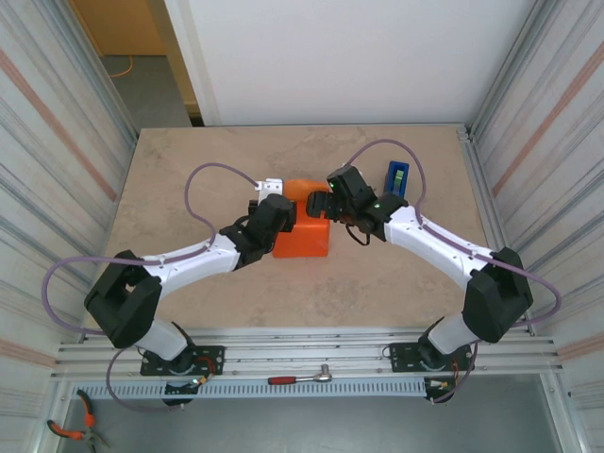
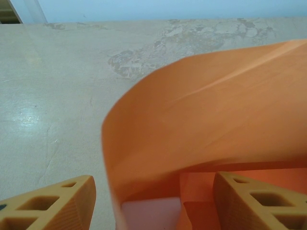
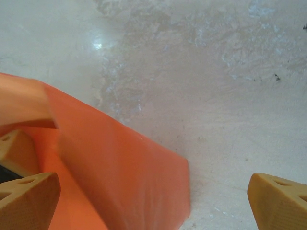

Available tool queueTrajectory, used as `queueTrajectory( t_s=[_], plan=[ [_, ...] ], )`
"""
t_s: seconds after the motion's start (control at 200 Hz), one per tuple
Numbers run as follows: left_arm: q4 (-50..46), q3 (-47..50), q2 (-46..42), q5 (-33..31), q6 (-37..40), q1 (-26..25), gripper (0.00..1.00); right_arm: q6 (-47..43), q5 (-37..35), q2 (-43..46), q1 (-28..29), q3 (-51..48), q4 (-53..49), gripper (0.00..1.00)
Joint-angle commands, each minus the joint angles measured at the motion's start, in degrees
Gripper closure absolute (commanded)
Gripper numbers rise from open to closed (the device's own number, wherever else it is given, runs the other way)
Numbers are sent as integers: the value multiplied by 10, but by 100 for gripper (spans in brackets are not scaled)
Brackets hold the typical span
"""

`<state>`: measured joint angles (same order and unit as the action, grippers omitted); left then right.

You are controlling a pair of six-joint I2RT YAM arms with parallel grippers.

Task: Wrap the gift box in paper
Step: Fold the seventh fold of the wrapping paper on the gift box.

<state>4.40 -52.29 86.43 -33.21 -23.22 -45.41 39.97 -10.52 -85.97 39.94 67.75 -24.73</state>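
Right gripper (image 3: 153, 177) spread wide, a smooth orange paper (image 3: 120, 172) flap lying loose between its ribbed fingers. Left gripper (image 2: 154, 178) part-wide around a curled paper flap (gripping or not: can't tell). Box (image 1: 304, 241), paper-covered, sits between both grippers on the marbled table (image 1: 189, 179).

Beige marbled table (image 1: 170, 160); orange paper (image 1: 304, 243) lying mid-table; blue tape dispenser (image 1: 396, 176) farther right, apart from paper

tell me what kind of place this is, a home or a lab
Most likely a robot lab test cell, not a home: a marbled table walled by corrugated metal panels, a left arm and right arm bolted to an aluminium rail, and a ratchet wrench and pliers lying near it.
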Motion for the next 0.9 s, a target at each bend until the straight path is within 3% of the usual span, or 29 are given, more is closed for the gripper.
queueTrajectory(
  t_s=[0.0,0.17,0.401,0.496,0.696,0.897],
  plan=[
    [-71,10,13,0,-5,-10,34,26,-22,-16,10,-14,24,1],
    [-95,2,-7,8,-6,-7,33,50,-42,-35,18,-42,40,1],
    [-132,-11,-84,159,-28,63,27,76,-55,-35,28,-71,33,4],
    [-128,2,-124,192,-56,87,25,87,-63,-34,35,-81,33,6],
    [-116,24,-185,192,-69,95,24,98,-66,-32,40,-89,29,7],
    [-81,62,-208,180,-65,88,37,98,-67,-37,46,-87,26,7]
  ],
)
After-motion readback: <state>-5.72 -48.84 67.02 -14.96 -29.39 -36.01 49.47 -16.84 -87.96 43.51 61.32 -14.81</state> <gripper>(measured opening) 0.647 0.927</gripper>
